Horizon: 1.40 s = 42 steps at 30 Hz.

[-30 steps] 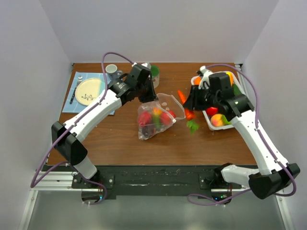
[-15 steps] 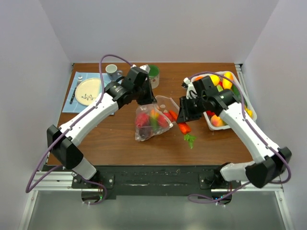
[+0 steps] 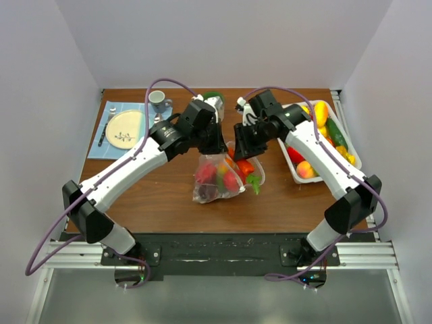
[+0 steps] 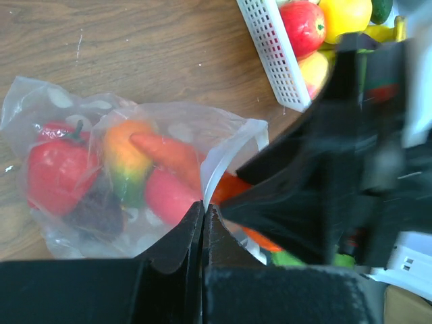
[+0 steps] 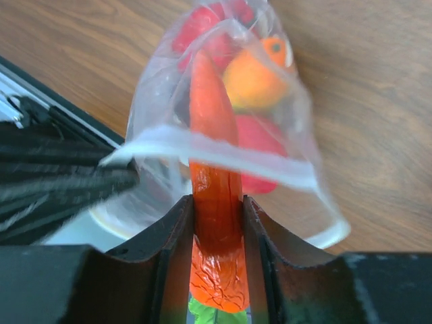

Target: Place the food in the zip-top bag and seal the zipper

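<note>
The zip-top bag (image 3: 214, 179) lies mid-table, clear with white dots, holding several pieces of food (image 4: 61, 172) in red, orange and green. My left gripper (image 4: 202, 206) is shut on the bag's mouth edge and holds it up; from above it (image 3: 217, 144) sits at the bag's top. My right gripper (image 5: 217, 209) is shut on an orange toy carrot (image 5: 214, 196) with green leaves (image 3: 254, 182). The carrot's tip pokes through the mouth, past the pale zipper (image 5: 223, 155), into the bag (image 5: 223, 81).
A white slatted basket (image 3: 341, 165) with more toy fruit stands at the right edge. A plate (image 3: 125, 128) on a blue mat, a mug (image 3: 157, 100) and a green cup (image 3: 213, 97) sit at the back left. The two grippers are very close together.
My right arm has swung left from the basket with the carrot and brought its tip into the bag's mouth. The left gripper has kept its hold and shifted slightly right.
</note>
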Each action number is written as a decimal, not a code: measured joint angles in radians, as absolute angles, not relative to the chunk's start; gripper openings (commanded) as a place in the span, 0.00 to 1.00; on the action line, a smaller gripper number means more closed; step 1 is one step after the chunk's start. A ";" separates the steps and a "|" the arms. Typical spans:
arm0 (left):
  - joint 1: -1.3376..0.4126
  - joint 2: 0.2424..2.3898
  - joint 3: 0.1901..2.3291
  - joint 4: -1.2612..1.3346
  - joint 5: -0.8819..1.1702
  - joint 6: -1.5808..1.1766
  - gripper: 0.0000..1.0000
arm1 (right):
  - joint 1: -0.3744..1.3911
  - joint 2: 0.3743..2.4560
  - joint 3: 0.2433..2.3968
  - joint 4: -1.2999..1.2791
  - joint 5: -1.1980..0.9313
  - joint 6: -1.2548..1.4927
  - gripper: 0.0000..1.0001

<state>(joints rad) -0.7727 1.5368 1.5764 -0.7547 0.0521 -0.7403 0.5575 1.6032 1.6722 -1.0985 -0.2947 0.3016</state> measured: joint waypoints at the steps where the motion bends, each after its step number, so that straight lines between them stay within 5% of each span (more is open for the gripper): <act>1: -0.773 1.537 1.580 -0.760 0.052 -0.741 0.00 | 0.570 1.614 1.672 -1.098 -0.286 0.305 0.52; 7: -0.773 1.525 1.597 -0.779 0.058 -0.767 0.00 | 0.594 1.624 1.672 -1.060 -0.208 0.355 0.77; 15: -0.759 1.488 1.608 -0.789 0.059 -0.825 0.00 | 0.589 1.457 1.673 -0.995 -0.053 0.419 0.79; 27: -0.673 1.410 1.615 -0.795 -0.004 -0.877 0.00 | 0.554 1.274 1.517 -0.971 0.245 0.448 0.70; 34: -0.662 1.433 1.609 -0.784 -0.003 -0.878 0.00 | 0.285 1.309 1.497 -0.952 0.460 0.413 0.75; 42: -0.661 1.472 1.608 -0.788 0.012 -0.851 0.00 | -0.059 1.325 1.304 -0.873 0.444 0.389 0.76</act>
